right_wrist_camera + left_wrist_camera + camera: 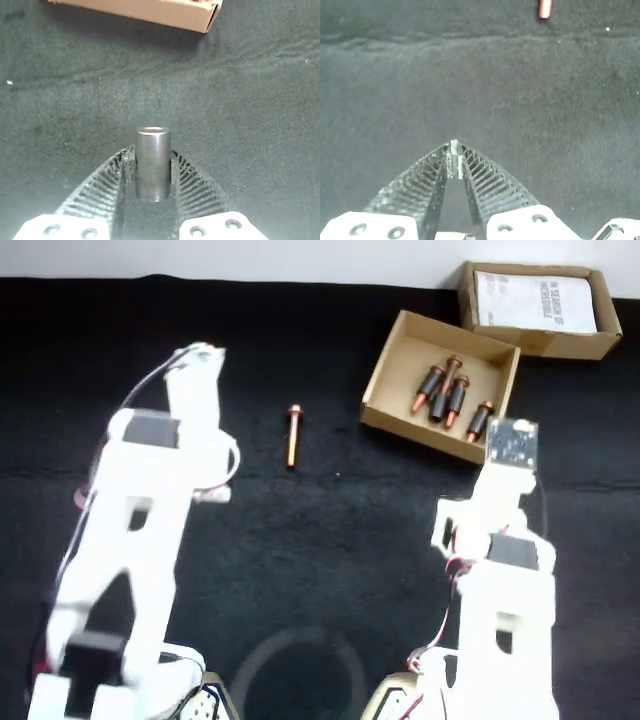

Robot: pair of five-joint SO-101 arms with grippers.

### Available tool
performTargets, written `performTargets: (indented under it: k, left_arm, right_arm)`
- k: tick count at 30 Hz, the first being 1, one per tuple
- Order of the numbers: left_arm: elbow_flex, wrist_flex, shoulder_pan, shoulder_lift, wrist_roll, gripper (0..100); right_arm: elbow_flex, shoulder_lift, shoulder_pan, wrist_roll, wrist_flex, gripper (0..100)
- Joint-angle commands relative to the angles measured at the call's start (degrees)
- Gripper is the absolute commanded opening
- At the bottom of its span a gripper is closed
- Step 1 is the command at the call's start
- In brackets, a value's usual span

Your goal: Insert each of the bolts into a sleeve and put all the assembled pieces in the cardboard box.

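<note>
**A:** Closest in, a dark grey metal cylinder sleeve (153, 162) is seen pinched between the right gripper's (151, 155) fingers in its wrist view, with a wall of the open tan cardboard box (150, 12) caught just beyond.

**B:** Yep. The left gripper (454, 152) is seen pressed together, nothing held. Only the tip of the copper-coloured bolt (544, 8) gets caught there. Its full length is given by the high view, loose on the black cloth table (330, 540), left of the box. Four assembled pieces (447, 395) are shown inside too.
</note>
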Motion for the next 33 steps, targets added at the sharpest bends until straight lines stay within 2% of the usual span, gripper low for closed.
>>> performTargets:
  k: [1, 6, 10, 13, 16, 26, 33]
  left_arm:
    - [-11.0, -0.5, 1.6, 11.2, 0.4, 3]
    - [-28.5, 4.2, 2.3, 26.3, 0.4, 4]
    - [-43.1, 11.0, 3.8, 37.2, 0.4, 15]
    - [-53.0, 13.8, 5.8, 45.0, 0.4, 19]
    - [-62.2, 13.6, 7.8, 52.3, 0.4, 19]
    - [-92.6, 12.4, 8.8, 77.4, 0.0, 19]
    - [-103.7, 10.3, 8.2, 86.9, -0.1, 19]
  right_arm:
    - [6.8, -6.5, 0.6, 1.2, -4.0, 0.7]
    - [17.5, -13.8, 0.2, 1.2, -10.7, 0.7]
    - [20.3, -17.4, 0.2, 1.6, -12.3, 0.7]
    - [23.3, -17.8, -0.4, 3.9, -15.6, 0.7]
    - [27.4, -17.7, -1.3, 5.7, -20.3, 0.7]
    - [28.2, -17.7, -3.6, 6.2, -21.6, 0.7]
    - [28.3, -17.7, -3.8, 6.3, -21.6, 0.7]
